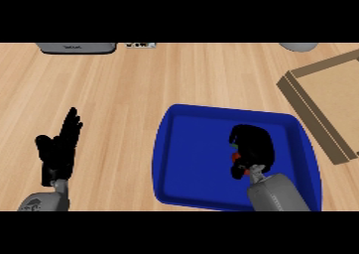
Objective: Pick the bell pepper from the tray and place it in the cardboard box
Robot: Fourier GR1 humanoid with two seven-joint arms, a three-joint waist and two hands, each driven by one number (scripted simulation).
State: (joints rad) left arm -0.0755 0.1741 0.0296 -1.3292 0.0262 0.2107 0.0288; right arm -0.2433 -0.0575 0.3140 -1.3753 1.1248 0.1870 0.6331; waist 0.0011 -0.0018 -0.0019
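Bell pepper (234, 157) in the blue tray (184, 163), almost hidden under the right hand (250, 144).

Head view: only a red sliver shows beneath the right hand's curled fingers, which close round it over the tray's right half. It probably handles light, with smooth, slippery skin and a hollow body, so a wrap around its widest part suits. The left hand (59, 146) is held open above the counter (139, 84). The cardboard box (325, 94) sits to the right. No writing is readable.
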